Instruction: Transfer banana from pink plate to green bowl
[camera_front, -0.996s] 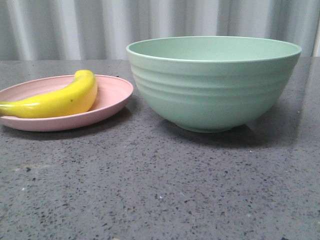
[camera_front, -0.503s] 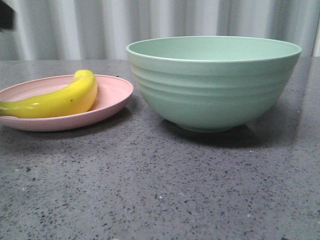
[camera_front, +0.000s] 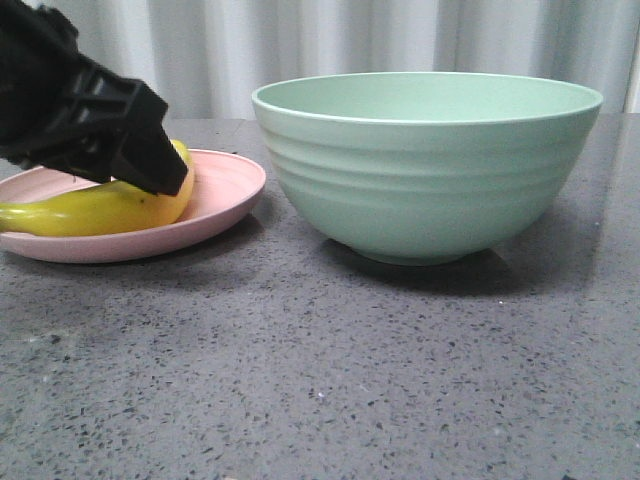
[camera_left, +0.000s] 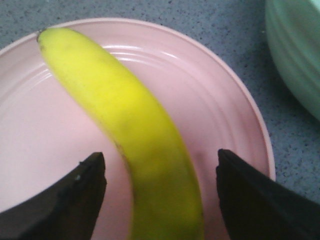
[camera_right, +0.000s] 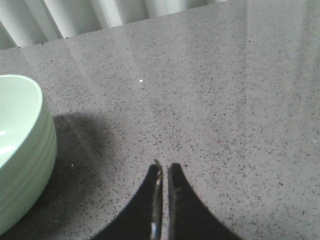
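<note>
Straddling the banana (camera_left: 145, 165), left pincer (camera_left: 160, 200) is spread wide, fingers either side, not touching it. Banana lies on the pink plate (camera_front: 225, 195), which sits on the desk (camera_front: 320, 380) just beside the green bowl (camera_front: 430, 170). Right pincer (camera_right: 162, 200) is pressed together, empty, beyond the bowl's far side over bare desk.

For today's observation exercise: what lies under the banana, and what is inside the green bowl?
The banana lies on the pink plate, between the open left claw fingers. The green bowl shows only bare inner wall; its bottom is hidden behind the near rim.
</note>
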